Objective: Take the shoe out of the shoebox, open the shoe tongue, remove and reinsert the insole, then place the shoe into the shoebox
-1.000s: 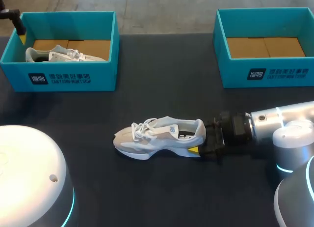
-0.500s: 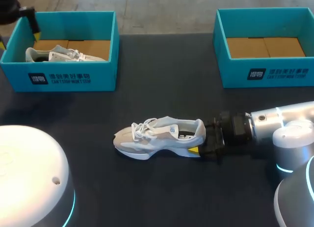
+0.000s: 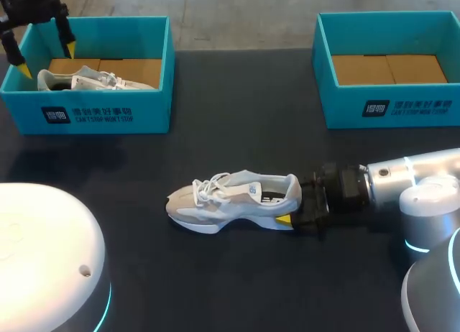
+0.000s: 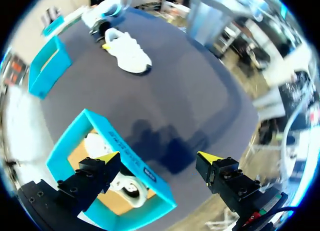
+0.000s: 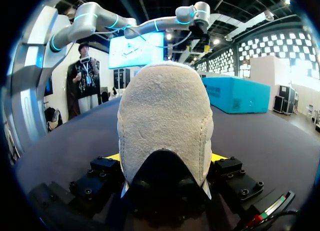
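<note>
Right gripper point(image 3: 293, 205) on shoe point(image 3: 230, 195); left gripper point(image 3: 48, 59) aloft

The right arm point(image 3: 413, 175) is silver-grey with a black wrist and cyan ring; the near-left dome point(image 3: 39, 238) is white. The left gripper point(image 4: 159, 158) and right gripper point(image 5: 165, 158) are black, screw-studded, with 2 yellow tips each.
</note>
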`<state>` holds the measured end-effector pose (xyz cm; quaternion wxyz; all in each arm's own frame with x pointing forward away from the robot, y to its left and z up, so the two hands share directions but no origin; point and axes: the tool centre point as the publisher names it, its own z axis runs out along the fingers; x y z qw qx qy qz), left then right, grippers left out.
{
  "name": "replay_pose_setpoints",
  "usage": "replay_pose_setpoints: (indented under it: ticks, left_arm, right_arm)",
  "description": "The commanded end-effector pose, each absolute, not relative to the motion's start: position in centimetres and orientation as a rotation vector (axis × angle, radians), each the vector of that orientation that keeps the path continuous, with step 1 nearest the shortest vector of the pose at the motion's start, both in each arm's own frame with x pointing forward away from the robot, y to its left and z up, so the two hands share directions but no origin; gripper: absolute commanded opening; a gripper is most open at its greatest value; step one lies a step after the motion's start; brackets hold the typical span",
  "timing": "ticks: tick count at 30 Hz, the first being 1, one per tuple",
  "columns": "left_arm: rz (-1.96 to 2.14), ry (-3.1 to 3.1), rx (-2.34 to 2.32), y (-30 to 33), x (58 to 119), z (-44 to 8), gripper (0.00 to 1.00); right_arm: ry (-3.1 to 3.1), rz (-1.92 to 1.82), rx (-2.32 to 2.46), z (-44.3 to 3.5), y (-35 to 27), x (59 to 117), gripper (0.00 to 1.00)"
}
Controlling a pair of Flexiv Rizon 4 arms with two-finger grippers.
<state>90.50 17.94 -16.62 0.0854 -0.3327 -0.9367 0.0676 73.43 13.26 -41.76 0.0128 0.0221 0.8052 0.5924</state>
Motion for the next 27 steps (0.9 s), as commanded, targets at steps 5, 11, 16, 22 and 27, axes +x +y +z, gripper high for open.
replay_pose_setpoints:
  ticks: [5,11,16,22,27]
  left_arm:
    - [0.218,-2.802,-0.918,18.1,90.9,-16.7,1.0]
    - [0.224,-2.824,-0.854,17.4,89.5,-17.1,1.0]
    - [0.096,-2.9,-0.594,15.3,85.7,-17.4,1.0]
    - [-0.076,-2.925,0.014,12.8,82.6,-17.5,1.0]
    - [-0.049,-2.925,0.375,11.3,80.5,-18.4,1.0]
  right_arm:
    - [2.514,1.842,0.07,-41.9,13.5,73.6,0.0]
    - [2.514,1.842,0.07,-41.9,13.5,73.6,0.0]
    - [2.514,1.842,0.07,-41.9,13.5,73.6,0.0]
    - [2.514,1.842,0.07,-41.9,13.5,73.6,0.0]
    - [2.514,1.842,0.07,-41.9,13.5,73.6,0.0]
